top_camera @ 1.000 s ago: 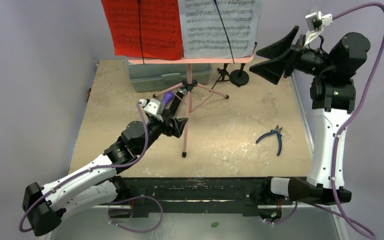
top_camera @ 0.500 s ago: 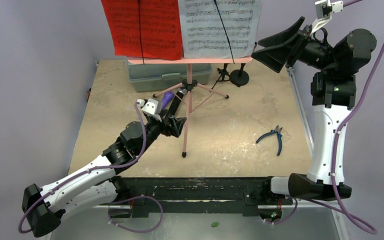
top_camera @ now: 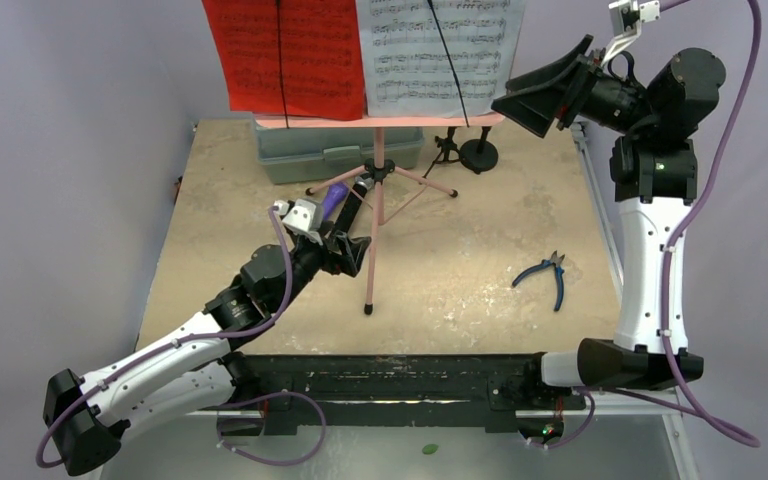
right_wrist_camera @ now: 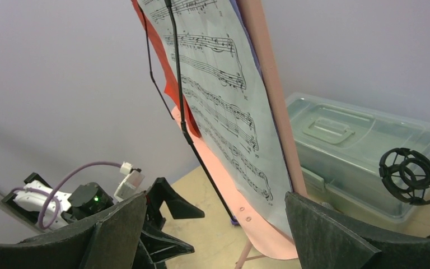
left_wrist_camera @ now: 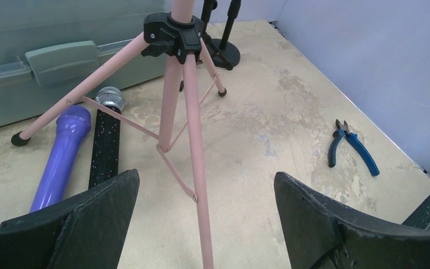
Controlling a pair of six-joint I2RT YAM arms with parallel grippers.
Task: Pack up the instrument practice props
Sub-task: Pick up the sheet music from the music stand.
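The pink tripod (top_camera: 372, 235) stands mid-table, its pink tray (top_camera: 380, 121) carrying a red sheet-music page (top_camera: 285, 55) and a white page (top_camera: 435, 50). My left gripper (top_camera: 352, 250) is open low at the near leg (left_wrist_camera: 193, 140), which stands beyond its fingertips, untouched. Beside that leg lie the purple microphone (left_wrist_camera: 61, 162) and the black silver-headed microphone (left_wrist_camera: 105, 145). My right gripper (top_camera: 520, 110) is open in the air at the tray's right end, with the white page (right_wrist_camera: 224, 106) and tray lip (right_wrist_camera: 257, 235) ahead of it. Small black mic mounts (top_camera: 478, 152) stand behind the tripod.
A grey-green plastic case (top_camera: 340, 155) sits shut at the table's back, behind the tripod. Blue-handled pliers (top_camera: 550, 275) lie on the right side of the table. A black shock mount (right_wrist_camera: 410, 175) stands to the right of the case. Purple walls close in left and right.
My right gripper has moved slightly closer to the tray's right end. The left gripper has stayed at the tripod leg, still open.
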